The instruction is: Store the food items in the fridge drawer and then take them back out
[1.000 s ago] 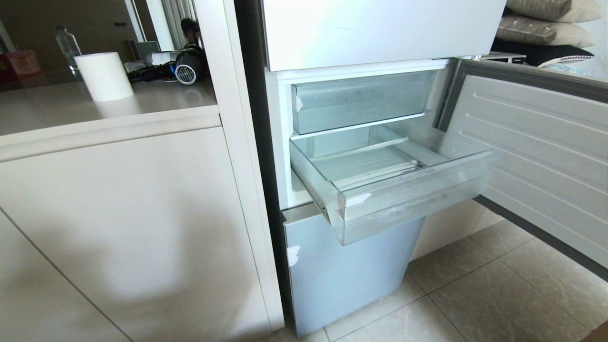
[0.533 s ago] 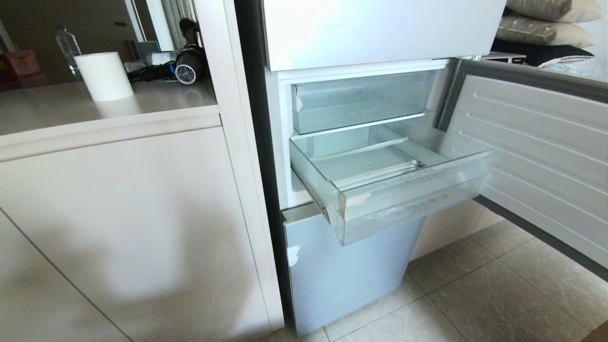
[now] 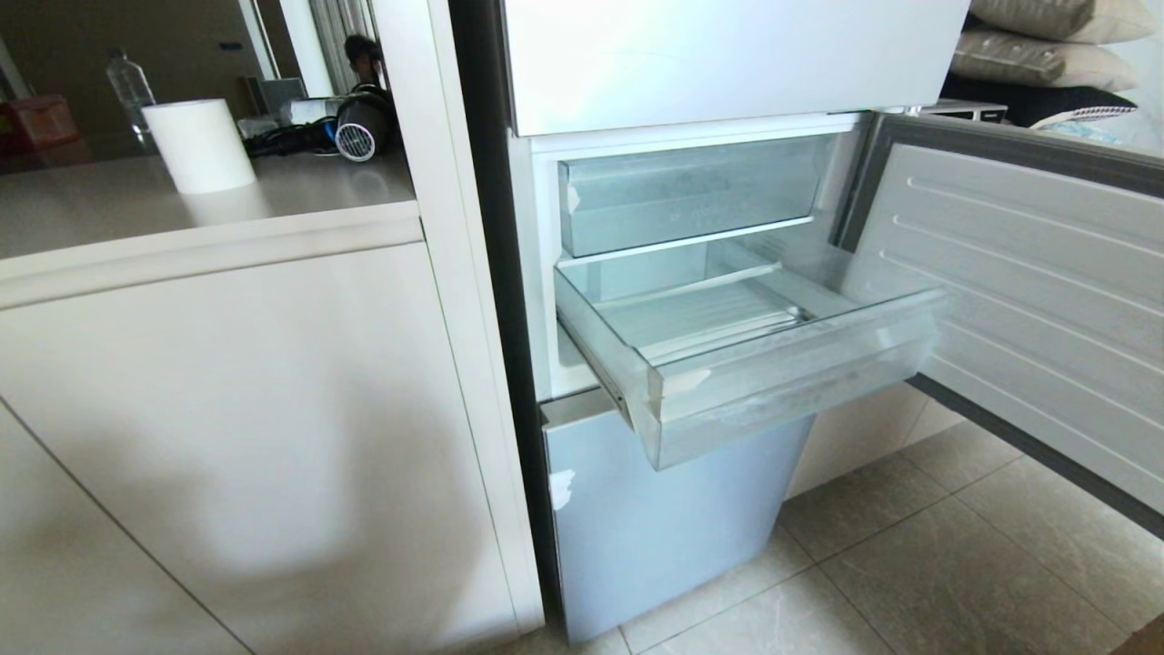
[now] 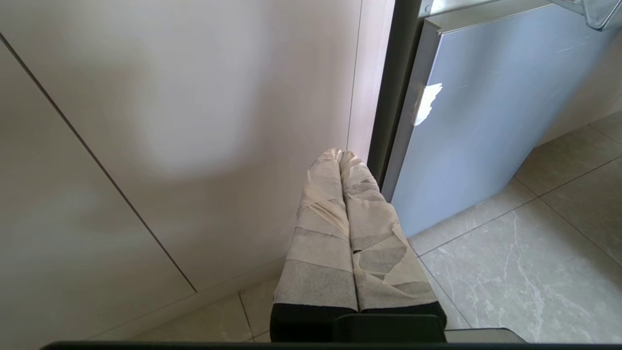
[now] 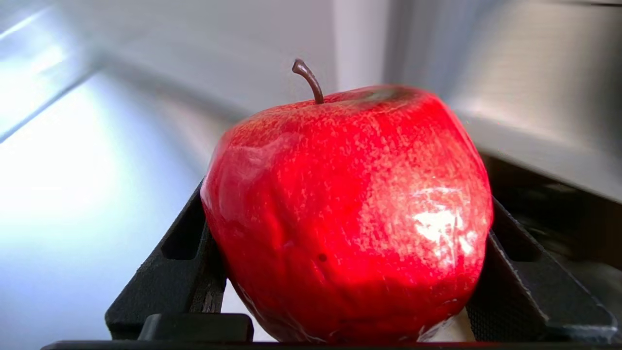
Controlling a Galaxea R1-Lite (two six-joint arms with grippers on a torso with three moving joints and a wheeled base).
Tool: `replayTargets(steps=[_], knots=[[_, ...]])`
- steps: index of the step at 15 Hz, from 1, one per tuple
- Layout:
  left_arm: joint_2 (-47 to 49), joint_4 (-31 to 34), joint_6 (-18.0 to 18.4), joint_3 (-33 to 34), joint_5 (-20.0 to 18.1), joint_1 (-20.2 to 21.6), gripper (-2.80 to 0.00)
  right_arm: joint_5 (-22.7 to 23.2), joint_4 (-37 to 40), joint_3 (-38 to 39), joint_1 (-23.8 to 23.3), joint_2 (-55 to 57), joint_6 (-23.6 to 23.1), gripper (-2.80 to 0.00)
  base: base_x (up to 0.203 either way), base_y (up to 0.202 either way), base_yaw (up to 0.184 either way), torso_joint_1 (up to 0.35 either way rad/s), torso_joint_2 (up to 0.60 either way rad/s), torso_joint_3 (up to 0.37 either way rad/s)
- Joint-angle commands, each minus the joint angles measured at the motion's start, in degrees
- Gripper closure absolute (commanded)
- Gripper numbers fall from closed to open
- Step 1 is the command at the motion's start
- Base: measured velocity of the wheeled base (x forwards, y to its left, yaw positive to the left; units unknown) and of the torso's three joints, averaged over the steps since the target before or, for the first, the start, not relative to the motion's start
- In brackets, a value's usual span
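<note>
Between the black fingers (image 5: 170, 253) of the right gripper (image 5: 347, 272) sits the apple (image 5: 350, 214), glossy red with its brown stem pointing up; the jaws stand wide apart and press against its two sides, so the fruit is clamped. That gripper lies outside the head view, and the blurred pale surfaces behind the apple cannot be identified.

At the fridge's middle level the fridge drawer (image 3: 782, 382) stands pulled out, its frosted front facing the room and a scrap of white tape (image 3: 684, 380) at its front left corner. Nothing shows inside it. A shorter clear bin (image 3: 682, 196) sits pushed in above it, and the fridge door (image 3: 1028, 300) hangs open at the right.

Low beside the white cabinet (image 4: 170, 121) the left gripper (image 4: 340, 155) is parked (its tape-wrapped fingers (image 4: 325, 233) pressed together, holding nothing), near the blue-grey lower panel (image 4: 486, 121).
</note>
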Motion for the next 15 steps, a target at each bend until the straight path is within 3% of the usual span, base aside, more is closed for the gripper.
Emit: replayTargets(steps=[1, 3, 5, 8, 12, 15], knots=[[-0.01, 0.04, 0.00, 0.01, 0.02, 0.09, 0.00, -4.88, 0.72, 0.75, 16.06, -3.28, 0.80, 0.00, 0.000, 0.000, 0.000, 0.000, 0.00, 0.000], [0.08, 0.04, 0.00, 0.01, 0.02, 0.05, 0.00, -11.42, 2.56, 0.79, 32.38, -5.83, 2.83, 0.00, 0.000, 0.000, 0.000, 0.000, 0.00, 0.000], [0.02, 0.04, 0.00, 0.01, 0.02, 0.00, 0.00, -16.40, 5.12, -0.16, 43.30, -6.73, 5.16, 0.00, 0.000, 0.000, 0.000, 0.000, 0.00, 0.000], [0.04, 0.04, 0.00, -0.06, 0.02, 0.01, 0.00, -16.36, 6.57, -6.33, 46.62, -5.38, 6.92, 0.00, 0.000, 0.000, 0.000, 0.000, 0.00, 0.000], [0.00, 0.04, 0.00, 0.01, 0.02, 0.00, 0.00, -16.53, 6.73, -14.63, 55.44, -1.45, 6.76, 0.00, 0.000, 0.000, 0.000, 0.000, 0.00, 0.000], [-0.01, 0.04, 0.00, 0.01, 0.02, 0.05, 0.00, -16.52, 6.43, -21.39, 58.19, 3.60, 6.70, 0.00, 0.000, 0.000, 0.000, 0.000, 0.00, 0.000]])
